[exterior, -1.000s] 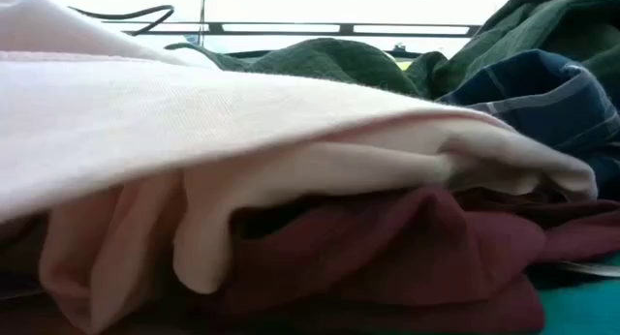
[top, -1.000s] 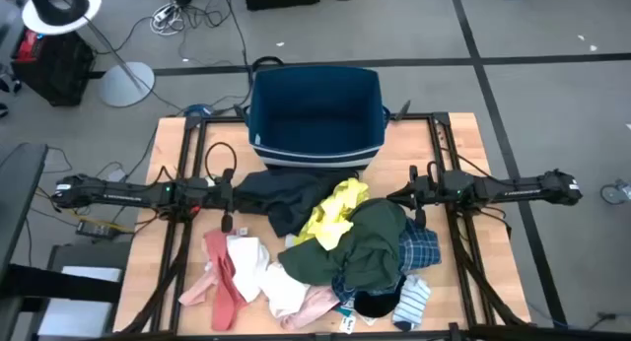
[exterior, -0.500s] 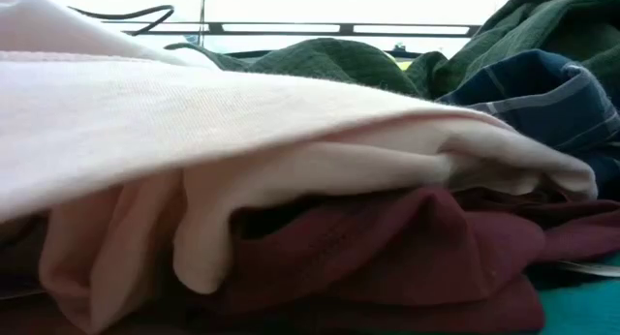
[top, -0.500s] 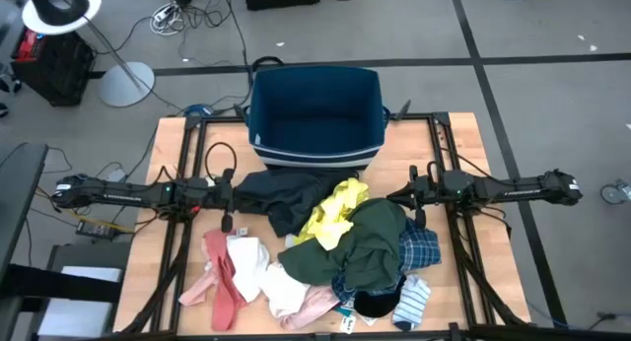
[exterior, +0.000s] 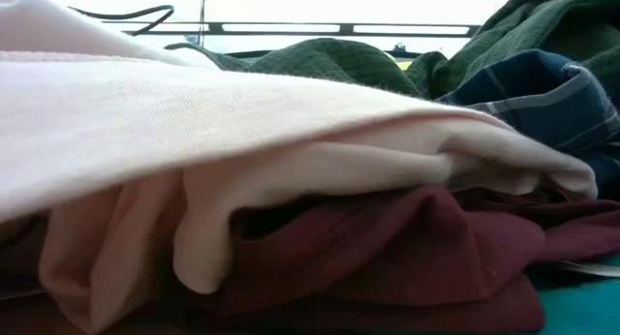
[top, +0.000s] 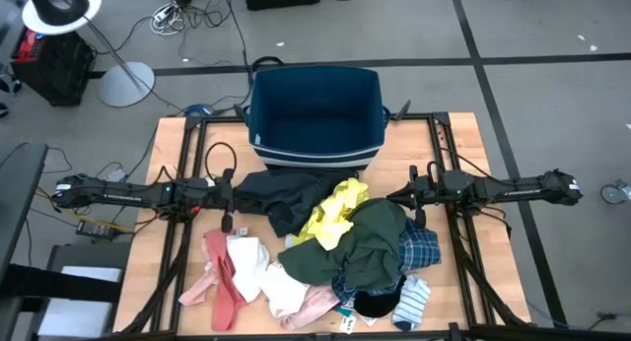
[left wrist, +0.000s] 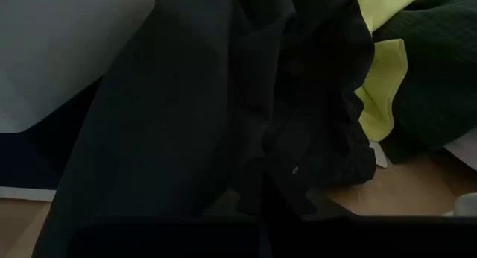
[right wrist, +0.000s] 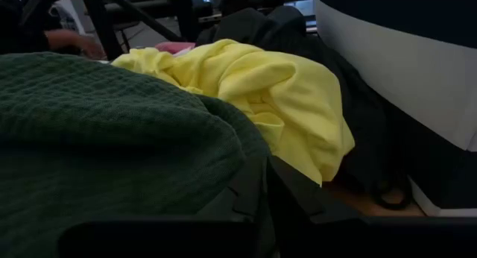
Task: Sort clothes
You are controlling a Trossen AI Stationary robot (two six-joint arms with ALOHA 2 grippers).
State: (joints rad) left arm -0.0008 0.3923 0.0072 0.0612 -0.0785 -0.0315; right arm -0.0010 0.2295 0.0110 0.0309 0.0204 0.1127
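We find the left gripper (top: 233, 195) low at the left edge of the heap of small soft clothes (top: 325, 252), just beside a rumpled black garment (top: 281, 195); in its wrist view the fingers look closed together, holding nothing. The heap lies on the wooden table (top: 168, 144) between the two arms, in front of the open dark blue plastic bin (top: 314, 114). From the left we log a pink and white bundle (top: 237, 272), the black piece, a bright yellow garment (top: 335, 211), a dark green waffle-knit top (top: 370, 244) and blue plaid cloth (top: 422, 247). The right gripper (top: 404, 196) rests against the green top; its fingers likewise look closed and empty.
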